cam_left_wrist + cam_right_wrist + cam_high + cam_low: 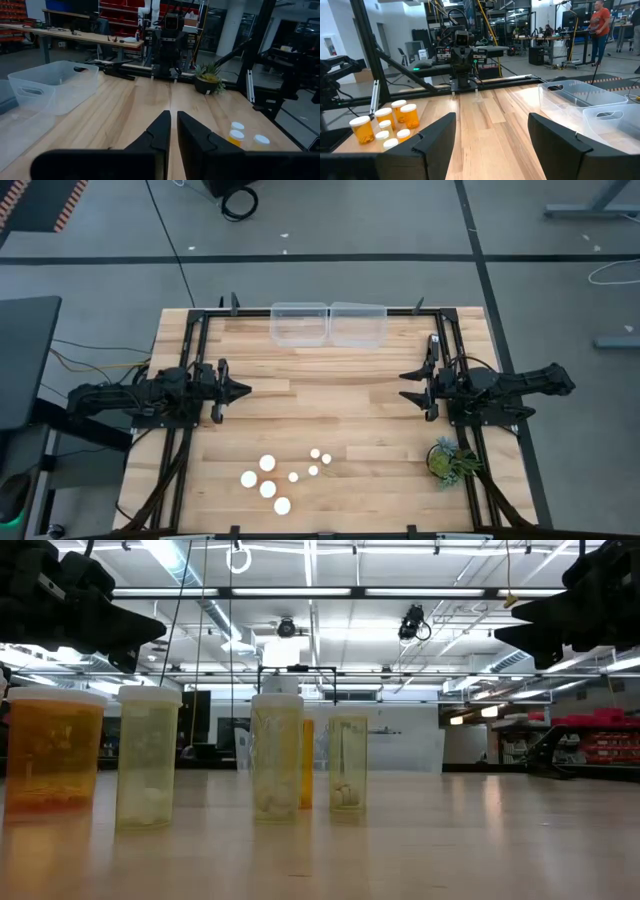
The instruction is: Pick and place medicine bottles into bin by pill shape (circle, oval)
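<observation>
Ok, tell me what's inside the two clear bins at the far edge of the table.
Both clear bins look empty: bare wood shows through them in the high view, and the right wrist view shows no bottles in them. The medicine bottles all stand at the near edge. Nothing covers the bins.

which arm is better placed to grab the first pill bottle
Probably the left, narrowly. The bottles cluster left of the table's middle, nearer the left end effector, though its fingers are almost closed. The right end effector is open but farther off, with the plant beside that arm.
</observation>
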Controlling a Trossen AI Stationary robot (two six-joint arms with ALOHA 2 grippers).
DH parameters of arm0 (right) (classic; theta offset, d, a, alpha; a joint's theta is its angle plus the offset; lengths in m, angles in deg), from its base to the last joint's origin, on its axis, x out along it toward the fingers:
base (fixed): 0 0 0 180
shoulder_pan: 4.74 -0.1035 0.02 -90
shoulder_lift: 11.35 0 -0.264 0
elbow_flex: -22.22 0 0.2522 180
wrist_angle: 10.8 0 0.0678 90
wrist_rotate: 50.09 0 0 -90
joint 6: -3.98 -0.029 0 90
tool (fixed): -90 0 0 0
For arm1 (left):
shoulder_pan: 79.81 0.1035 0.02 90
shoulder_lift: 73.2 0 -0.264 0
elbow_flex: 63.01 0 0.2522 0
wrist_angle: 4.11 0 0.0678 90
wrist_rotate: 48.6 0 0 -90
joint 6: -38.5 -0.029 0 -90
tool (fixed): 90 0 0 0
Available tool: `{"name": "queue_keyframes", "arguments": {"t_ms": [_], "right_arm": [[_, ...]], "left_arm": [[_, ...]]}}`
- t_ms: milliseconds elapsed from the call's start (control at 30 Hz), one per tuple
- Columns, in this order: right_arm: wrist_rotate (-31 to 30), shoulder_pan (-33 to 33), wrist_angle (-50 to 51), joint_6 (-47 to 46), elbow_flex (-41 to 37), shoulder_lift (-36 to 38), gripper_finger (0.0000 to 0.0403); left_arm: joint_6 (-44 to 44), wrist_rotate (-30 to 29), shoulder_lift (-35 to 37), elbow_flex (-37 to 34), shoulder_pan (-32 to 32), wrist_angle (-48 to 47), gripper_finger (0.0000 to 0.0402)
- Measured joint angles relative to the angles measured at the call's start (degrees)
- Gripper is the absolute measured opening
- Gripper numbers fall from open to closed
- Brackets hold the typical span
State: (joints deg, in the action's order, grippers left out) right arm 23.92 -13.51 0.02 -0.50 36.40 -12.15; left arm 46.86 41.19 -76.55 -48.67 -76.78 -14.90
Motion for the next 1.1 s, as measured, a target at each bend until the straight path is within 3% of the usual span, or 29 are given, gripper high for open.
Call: {"name": "queue_keyframes", "arguments": {"t_ms": [267,500,767,967,1100], "right_arm": [[0.0,0.0,0.0,0.0,0.0,0.0,0.0255],[0.0,0.0,0.0,0.0,0.0,0.0,0.0255],[0.0,0.0,0.0,0.0,0.0,0.0,0.0255],[0.0,0.0,0.0,0.0,0.0,0.0,0.0255],[0.0,0.0,0.0,0.0,0.0,0.0,0.0255]], "left_arm": [[0.3,0.0,0.0,0.0,0.0,0.3,0.003],[2.6,0.4,0.0,0.0,0.0,7.4,0.0031],[2.6,10.4,0.0,0.0,0.0,6.6,0.0029],[-3.8,22.1,0.0,0.0,0.0,5.9,0.0016],[-4.4,22.9,0.0,0.0,0.0,6.1,0.0012]]}}
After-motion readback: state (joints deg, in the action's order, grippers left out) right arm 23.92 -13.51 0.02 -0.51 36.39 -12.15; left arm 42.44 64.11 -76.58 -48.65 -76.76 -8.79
